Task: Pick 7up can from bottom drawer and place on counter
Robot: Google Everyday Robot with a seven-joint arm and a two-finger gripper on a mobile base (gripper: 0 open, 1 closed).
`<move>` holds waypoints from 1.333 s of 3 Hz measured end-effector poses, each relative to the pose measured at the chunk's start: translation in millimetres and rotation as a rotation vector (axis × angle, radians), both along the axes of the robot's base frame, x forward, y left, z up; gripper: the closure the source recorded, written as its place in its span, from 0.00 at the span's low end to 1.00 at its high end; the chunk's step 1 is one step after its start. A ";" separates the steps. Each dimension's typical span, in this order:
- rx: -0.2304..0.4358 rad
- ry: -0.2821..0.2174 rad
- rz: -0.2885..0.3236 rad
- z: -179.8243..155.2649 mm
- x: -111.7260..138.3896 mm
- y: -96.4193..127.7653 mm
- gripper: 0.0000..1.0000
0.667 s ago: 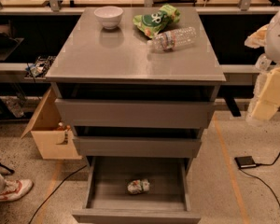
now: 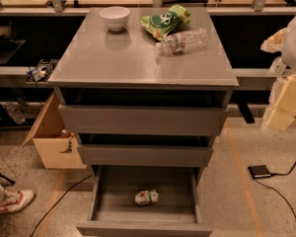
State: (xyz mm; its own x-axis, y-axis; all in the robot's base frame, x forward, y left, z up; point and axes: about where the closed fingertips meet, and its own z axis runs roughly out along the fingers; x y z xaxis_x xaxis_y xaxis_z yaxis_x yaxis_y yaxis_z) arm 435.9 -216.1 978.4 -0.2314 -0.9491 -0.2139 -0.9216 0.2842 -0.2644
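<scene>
Counter [image 2: 138,58]: I am seeing a bowl [image 2: 115,18], bag [image 2: 165,21] and bottle [image 2: 183,40] sitting at its back, up and left of the gripper.
Can [image 2: 146,197]: lying on its side on the drawer [image 2: 143,228] floor, long axis running roughly left to right, well below and left of the gripper.
Drawer: standing pulled out.
Gripper [image 2: 286,100]: hanging at the right edge, well apart from the can; I am not able to tell how it is set.
Next: I am judging a reach down and left.
</scene>
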 end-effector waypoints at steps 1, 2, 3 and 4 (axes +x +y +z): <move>0.050 0.045 -0.002 -47.7 -3.6 -1.3 0.00; 0.137 0.119 -0.007 -138.5 -10.8 2.3 0.00; 0.228 0.172 -0.010 -220.2 -20.5 17.4 0.00; 0.311 0.205 -0.034 -298.6 -27.5 43.7 0.00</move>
